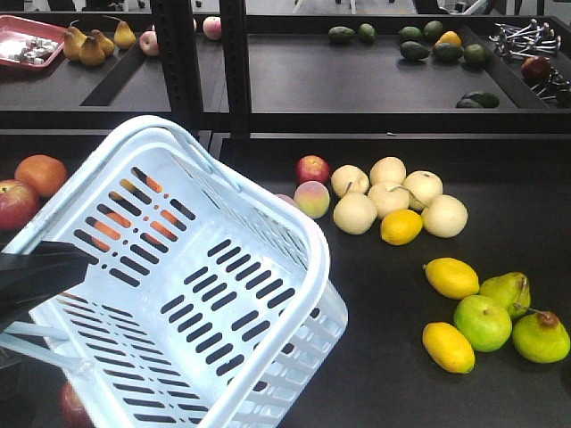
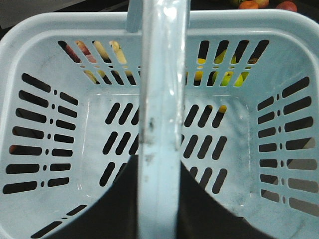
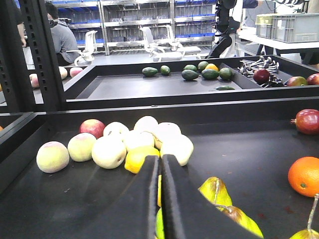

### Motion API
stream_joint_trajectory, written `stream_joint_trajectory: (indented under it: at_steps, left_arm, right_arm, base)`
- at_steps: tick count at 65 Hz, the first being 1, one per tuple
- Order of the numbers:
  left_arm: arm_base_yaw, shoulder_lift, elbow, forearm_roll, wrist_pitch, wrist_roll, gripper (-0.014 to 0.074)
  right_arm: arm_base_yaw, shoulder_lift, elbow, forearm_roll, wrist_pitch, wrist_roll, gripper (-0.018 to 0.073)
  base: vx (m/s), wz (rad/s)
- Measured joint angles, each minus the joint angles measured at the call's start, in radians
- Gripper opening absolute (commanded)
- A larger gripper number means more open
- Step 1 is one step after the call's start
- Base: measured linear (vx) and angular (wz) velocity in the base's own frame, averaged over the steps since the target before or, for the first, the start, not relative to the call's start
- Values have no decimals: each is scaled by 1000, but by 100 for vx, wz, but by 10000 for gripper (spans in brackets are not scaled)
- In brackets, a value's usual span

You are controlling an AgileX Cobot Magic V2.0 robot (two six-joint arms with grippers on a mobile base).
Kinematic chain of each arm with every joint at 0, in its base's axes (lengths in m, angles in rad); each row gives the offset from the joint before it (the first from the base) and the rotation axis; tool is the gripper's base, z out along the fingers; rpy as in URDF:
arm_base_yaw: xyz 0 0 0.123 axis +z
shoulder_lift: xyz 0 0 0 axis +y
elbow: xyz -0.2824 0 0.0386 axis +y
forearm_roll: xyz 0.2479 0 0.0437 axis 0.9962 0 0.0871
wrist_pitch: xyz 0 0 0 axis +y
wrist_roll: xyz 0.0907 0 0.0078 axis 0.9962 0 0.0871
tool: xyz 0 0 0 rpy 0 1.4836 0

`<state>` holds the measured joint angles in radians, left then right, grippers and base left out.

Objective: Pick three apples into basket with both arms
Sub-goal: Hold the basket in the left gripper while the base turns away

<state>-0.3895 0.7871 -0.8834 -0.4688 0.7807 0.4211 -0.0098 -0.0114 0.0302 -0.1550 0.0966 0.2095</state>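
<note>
The basket fills the lower left of the front view, tilted, mouth facing up toward the camera. Its long axis runs diagonally from upper left to lower right. The left gripper is clamped on the handle, which crosses the basket the short way, with one black finger on each side. The right gripper hangs low over the table near the pears – its jaws are nearly touching and hold nothing. One apple lies beside the pile of pale fruit. A second apple sits at the left edge next to an orange.
</note>
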Motion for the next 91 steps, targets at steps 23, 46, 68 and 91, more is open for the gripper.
stream_joint_trajectory:
  at_steps: [23, 46, 68, 91]
  left_arm:
    - [0, -2, 0, 0, 0, 0, -8]
    - [0, -2, 0, 0, 0, 0, -8]
    - [0, -2, 0, 0, 0, 0, -8]
    - [0, -2, 0, 0, 0, 0, -7]
  right_arm:
    - [0, 0, 0, 0, 0, 0, -3]
    - [0, 0, 0, 0, 0, 0, -3]
    - [0, 0, 0, 0, 0, 0, -3]
    - [0, 0, 0, 0, 0, 0, -3]
  base:
    - [0, 0]
    - [0, 1]
    - [-6, 21]
    - [-13, 43]
